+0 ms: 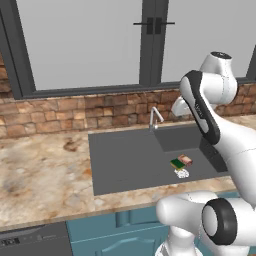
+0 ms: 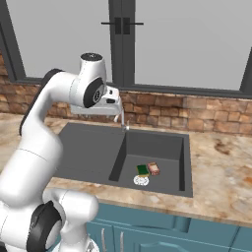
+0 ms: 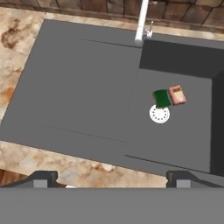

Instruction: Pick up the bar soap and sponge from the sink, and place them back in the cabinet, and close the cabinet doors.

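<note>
The dark grey sink (image 3: 78, 87) lies below my hand, its deep basin to the right of the flat drainboard. On the basin floor the dark green sponge (image 3: 162, 98) and the pinkish-brown bar soap (image 3: 177, 95) lie side by side, touching, just above the white round drain (image 3: 159, 113). Both base views show them too: sponge (image 1: 177, 163) (image 2: 142, 170), bar soap (image 1: 185, 159) (image 2: 154, 169). My gripper (image 3: 111, 179) hangs high above the sink's near rim, open, its fingertips wide apart and holding nothing. The cabinet and the cabinet doors are out of view.
A silver faucet (image 3: 142, 22) stands at the sink's back edge before a brick backsplash (image 1: 75, 112) and a large window. Speckled stone counter (image 1: 40, 175) surrounds the sink. Short teal cupboards (image 2: 162, 234) run under the counter.
</note>
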Available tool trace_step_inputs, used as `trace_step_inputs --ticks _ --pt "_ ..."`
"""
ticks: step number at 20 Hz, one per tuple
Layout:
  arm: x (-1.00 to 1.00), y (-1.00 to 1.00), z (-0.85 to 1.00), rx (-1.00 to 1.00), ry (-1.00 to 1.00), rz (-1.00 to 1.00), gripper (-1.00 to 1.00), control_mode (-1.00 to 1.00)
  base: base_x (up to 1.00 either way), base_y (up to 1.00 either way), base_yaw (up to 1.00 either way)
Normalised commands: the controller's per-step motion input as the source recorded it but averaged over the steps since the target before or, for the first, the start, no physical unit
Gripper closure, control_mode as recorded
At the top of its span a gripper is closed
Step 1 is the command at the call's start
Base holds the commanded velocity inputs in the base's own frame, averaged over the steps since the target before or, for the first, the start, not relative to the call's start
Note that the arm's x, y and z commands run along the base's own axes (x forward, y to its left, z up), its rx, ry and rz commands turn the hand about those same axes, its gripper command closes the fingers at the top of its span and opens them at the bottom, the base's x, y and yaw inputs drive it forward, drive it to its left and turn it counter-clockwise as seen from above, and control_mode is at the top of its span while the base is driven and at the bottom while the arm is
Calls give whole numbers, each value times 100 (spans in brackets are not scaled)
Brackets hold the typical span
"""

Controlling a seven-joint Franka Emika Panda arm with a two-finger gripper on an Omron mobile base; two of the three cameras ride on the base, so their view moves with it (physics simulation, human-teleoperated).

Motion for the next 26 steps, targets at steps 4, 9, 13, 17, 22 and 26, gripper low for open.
trace_step_inputs --ticks 4,9,13,17,22,26 --pt "0 -42 -7 0 0 0 -100 -100 0 0 0" --pt "0 -41 -12 0 0 0 -100 -100 0 0 0" --pt "3 -37 -15 0 0 0 -100 -100 0 0 0" --pt "2 -38 -13 0 0 0 -100 -100 0 0 0" --pt "6 -33 -13 0 0 0 -100 -100 0 0 0" --pt "15 -33 -16 0 0 0 -100 -100 0 0 0"
